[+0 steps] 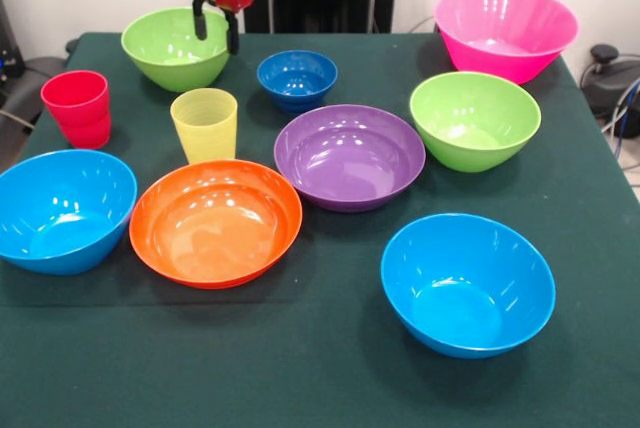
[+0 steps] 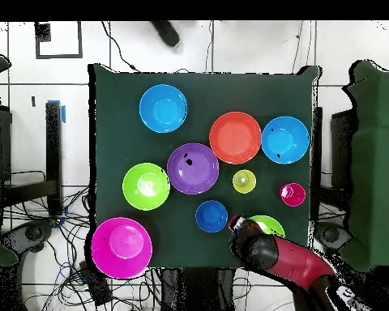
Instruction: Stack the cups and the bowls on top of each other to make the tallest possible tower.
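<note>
- You are looking at the surface (image 1: 320,368) with nothing stacked; every bowl and cup is sitting apart.
- At the left, a light blue bowl (image 1: 62,210) is sitting near the red cup (image 1: 78,108).
- The yellow cup (image 1: 205,124) is standing just behind the orange bowl (image 1: 216,222).
- The gripper (image 1: 216,26) is hanging over a lime green bowl (image 1: 176,48), its jaws spread, gripping nothing.
- Rightward, the small dark blue bowl (image 1: 297,79), purple bowl (image 1: 349,156), second lime green bowl (image 1: 474,119), second light blue bowl (image 1: 467,284) and pink bowl (image 1: 505,32) are resting.
</note>
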`<state>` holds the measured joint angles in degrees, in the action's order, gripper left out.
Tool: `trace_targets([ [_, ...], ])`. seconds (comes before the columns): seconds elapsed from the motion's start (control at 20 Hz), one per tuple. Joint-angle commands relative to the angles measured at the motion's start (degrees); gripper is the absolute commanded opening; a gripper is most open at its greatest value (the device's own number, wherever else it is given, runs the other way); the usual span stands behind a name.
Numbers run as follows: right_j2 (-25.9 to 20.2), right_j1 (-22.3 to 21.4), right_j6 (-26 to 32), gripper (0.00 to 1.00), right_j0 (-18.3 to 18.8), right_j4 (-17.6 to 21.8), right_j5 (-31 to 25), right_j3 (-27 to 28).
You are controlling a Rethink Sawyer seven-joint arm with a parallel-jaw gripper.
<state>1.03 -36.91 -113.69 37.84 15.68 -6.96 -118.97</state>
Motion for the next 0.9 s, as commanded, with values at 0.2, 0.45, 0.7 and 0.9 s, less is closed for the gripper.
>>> trace_targets([
  [0.2,-2.44,3.94,-6.26,1.00,-3.50,-3.01,-2.99,6.67],
  [0.45,-2.37,4.63,-6.14,1.00,-3.75,-2.80,-2.70,7.22],
  [0.7,-2.23,5.38,-5.93,1.00,-3.76,-2.30,-2.23,7.39],
  [0.9,-2.00,5.75,-5.83,1.00,-3.78,-1.77,-1.63,7.10],
])
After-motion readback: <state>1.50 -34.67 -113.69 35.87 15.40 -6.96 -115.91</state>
